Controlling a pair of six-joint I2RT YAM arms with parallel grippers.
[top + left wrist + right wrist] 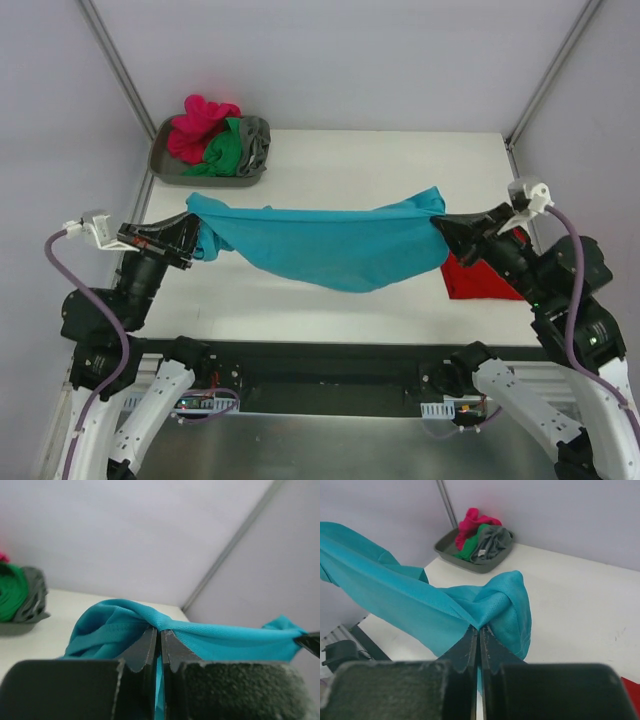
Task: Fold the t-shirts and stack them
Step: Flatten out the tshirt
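A teal t-shirt (330, 245) hangs stretched in the air between my two grippers, sagging in the middle above the table. My left gripper (192, 240) is shut on its left end, cloth pinched between the jaws (160, 630). My right gripper (440, 228) is shut on its right end (480, 627). The shirt shows in the left wrist view (225, 640) and the right wrist view (395, 600). A red t-shirt (478, 278) lies flat on the table under my right arm. Magenta-pink (197, 125), green (230, 148) and grey (256, 142) shirts lie bunched in a tray.
The grey plastic tray (170, 172) stands at the table's back left corner; it also shows in the right wrist view (450, 552). The white table (380, 165) is enclosed by pale walls with metal corner posts (120, 60).
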